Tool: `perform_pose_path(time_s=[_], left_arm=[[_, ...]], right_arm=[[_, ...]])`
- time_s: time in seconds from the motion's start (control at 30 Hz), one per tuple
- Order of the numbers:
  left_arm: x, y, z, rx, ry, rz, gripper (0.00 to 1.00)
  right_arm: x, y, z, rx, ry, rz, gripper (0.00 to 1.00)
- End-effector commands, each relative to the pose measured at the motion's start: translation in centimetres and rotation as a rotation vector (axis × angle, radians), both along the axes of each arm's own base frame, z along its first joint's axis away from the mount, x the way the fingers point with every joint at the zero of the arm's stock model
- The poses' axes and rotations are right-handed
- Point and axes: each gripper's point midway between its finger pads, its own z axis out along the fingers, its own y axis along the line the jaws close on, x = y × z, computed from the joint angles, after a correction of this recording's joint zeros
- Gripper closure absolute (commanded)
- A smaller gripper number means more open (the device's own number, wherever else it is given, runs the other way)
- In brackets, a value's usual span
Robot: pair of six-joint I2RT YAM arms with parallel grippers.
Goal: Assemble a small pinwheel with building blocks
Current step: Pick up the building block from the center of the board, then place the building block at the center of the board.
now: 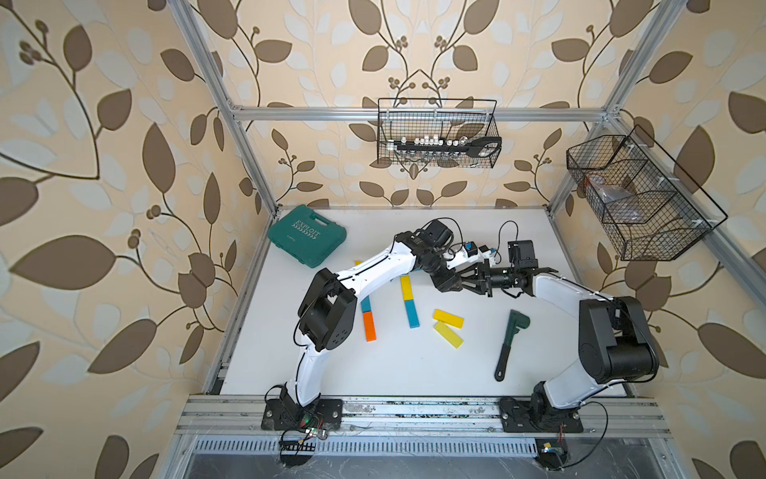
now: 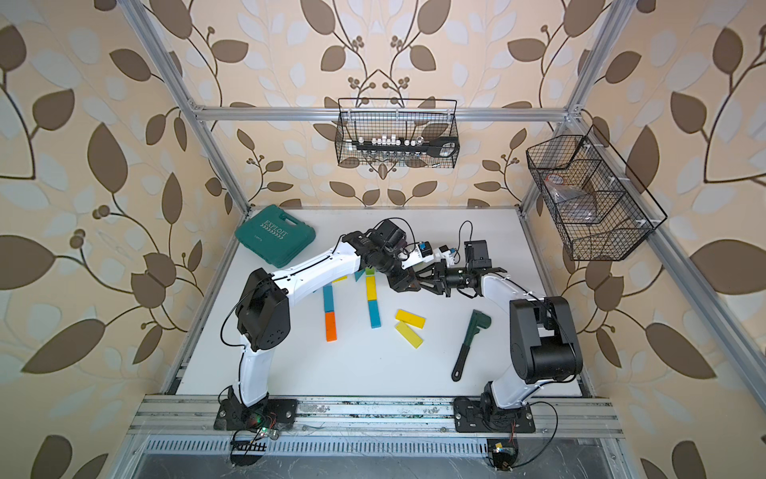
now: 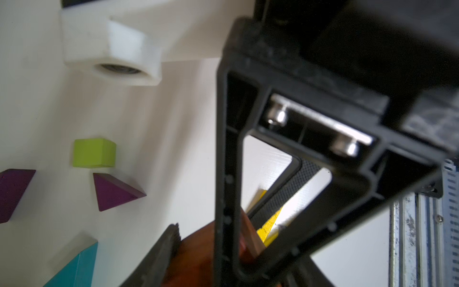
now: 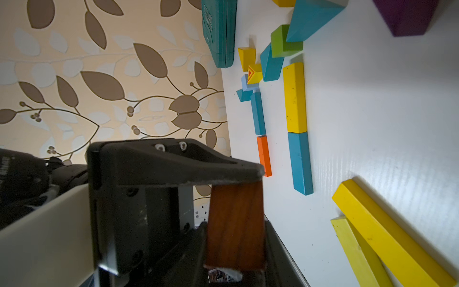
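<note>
Brown wooden block (image 4: 236, 223) offered mid-air, hand to hand.
My right hand (image 4: 248, 221) pinches it clear of the surface (image 4: 372, 111) so my left hand (image 3: 231, 223) can straddle it; whether left grips yet, I can't tell.

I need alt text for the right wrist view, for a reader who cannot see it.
The right gripper holds a brown wooden block between its fingers, above a white table. On the table lie yellow bars, teal bars, an orange bar, a green cube and teal wedges, with a teal case near the leaf-patterned wall.
</note>
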Motion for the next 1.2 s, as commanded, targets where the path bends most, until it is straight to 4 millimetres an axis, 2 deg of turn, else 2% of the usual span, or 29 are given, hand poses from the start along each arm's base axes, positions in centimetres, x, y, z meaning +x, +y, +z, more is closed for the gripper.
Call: perform_pose_path(time_s=[0.0, 0.17, 0.27, 0.37, 0.8, 0.9, 1.0, 1.17], left_arm=[[-0.9, -1.0, 1.4, -0.046, 0.008, -0.053, 0.58], [-0.6, -0.6, 0.4, -0.014, 0.022, -0.011, 0.66], [-0.3, -0.2, -0.5, 0.011, 0.034, 0.027, 0.68], [0.0, 0.3, -1.3, 0.031, 0.060, 0.075, 0.70], [0.8, 2.6, -4.4, 0.098, 0.148, 0.242, 0.70], [1.9, 3.3, -5.8, 0.163, 0.156, 0.328, 0.68], [3.0, 3.9, -7.6, 0.242, 0.185, 0.444, 0.67], [4.4, 4.5, -9.8, 0.321, 0.136, 0.593, 0.68]], right_arm=[[-0.3, 0.2, -0.6, 0.002, 0.013, 0.021, 0.79], [-0.3, 0.0, -1.2, -0.038, 0.023, 0.018, 0.63], [0.0, -0.4, -1.5, -0.074, 0.023, 0.010, 0.59], [0.3, -1.1, -1.8, -0.104, 0.028, -0.011, 0.50], [0.8, -3.6, -4.3, -0.191, 0.068, -0.077, 0.48], [0.9, -5.7, -5.5, -0.267, 0.093, -0.141, 0.47], [0.5, -8.9, -6.8, -0.409, 0.109, -0.221, 0.47], [-0.3, -12.8, -7.2, -0.630, 0.085, -0.312, 0.47]])
